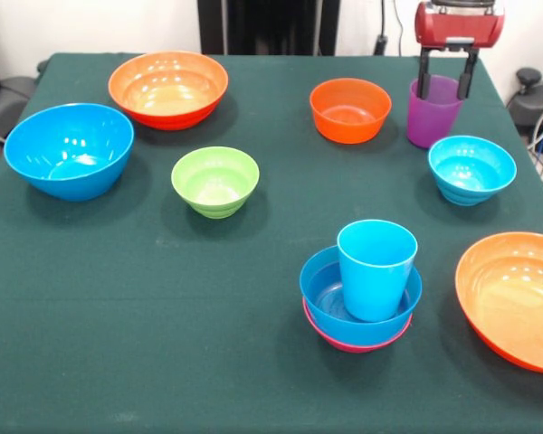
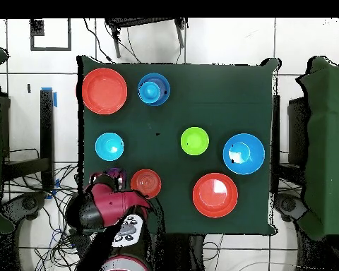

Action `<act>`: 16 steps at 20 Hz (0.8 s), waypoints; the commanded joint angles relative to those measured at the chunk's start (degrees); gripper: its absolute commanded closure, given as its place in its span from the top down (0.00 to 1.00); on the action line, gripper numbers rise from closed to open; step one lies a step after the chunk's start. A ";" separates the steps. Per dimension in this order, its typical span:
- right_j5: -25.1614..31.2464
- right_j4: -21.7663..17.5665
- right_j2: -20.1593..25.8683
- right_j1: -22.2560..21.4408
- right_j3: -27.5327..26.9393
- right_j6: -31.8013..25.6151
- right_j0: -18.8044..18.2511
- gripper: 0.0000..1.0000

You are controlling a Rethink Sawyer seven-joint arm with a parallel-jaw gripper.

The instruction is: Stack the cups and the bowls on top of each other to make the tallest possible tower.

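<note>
Front view, left to right. A large blue bowl [image 1: 69, 149] sits near the left edge of the green table [image 1: 145, 344]. Behind it, a wide orange bowl [image 1: 168, 88] lies near the far edge. A small green bowl [image 1: 215, 180] stands right of the blue one, apart from it.

The tower [image 1: 360, 294] stands right of centre, toward the near edge: a pink bowl [image 1: 344, 344], visible only as a thin rim, carries a nested blue bowl [image 1: 321, 294], and a light blue cup [image 1: 376, 268] stands upright inside.

A small orange bowl [image 1: 350, 109] sits near the far edge. Just beside it stands the purple cup [image 1: 432, 113], upright. The gripper [image 1: 446, 84] hangs at the cup's rim, fingers spread, one apparently inside the cup and one at its far side; contact cannot be confirmed. A cyan bowl [image 1: 471, 168] sits nearer than the cup. A large orange bowl [image 1: 518, 297] is cut off by the right edge.

In the overhead view, the arm [image 2: 105, 212] hides most of the purple cup.
</note>
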 commanded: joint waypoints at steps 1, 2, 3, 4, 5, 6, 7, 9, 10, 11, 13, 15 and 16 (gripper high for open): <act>-0.72 -0.98 2.87 3.19 0.39 7.93 1.79 1.00; -0.51 -1.02 2.89 3.07 0.37 7.87 1.71 1.00; -0.40 -1.00 2.82 3.00 0.36 7.86 1.78 1.00; -0.28 -0.97 2.76 2.93 0.35 7.85 1.84 1.00; -0.09 -1.00 2.68 2.85 0.37 7.77 1.86 1.00; -0.09 -1.08 2.71 2.62 0.47 7.77 1.85 1.00; 0.07 -1.25 2.86 2.42 0.58 7.68 1.62 1.00; 0.16 -1.35 2.99 2.22 0.69 7.63 1.55 1.00; 0.16 -1.27 2.98 2.48 0.51 7.62 1.67 1.00; 0.12 -1.36 3.05 2.58 0.47 7.55 1.56 1.00; -0.22 -1.60 3.11 2.80 0.54 7.50 1.38 1.00; -0.16 -1.93 3.38 2.71 0.67 7.32 0.91 1.00; -0.08 -1.92 3.42 2.73 0.59 7.29 0.85 1.00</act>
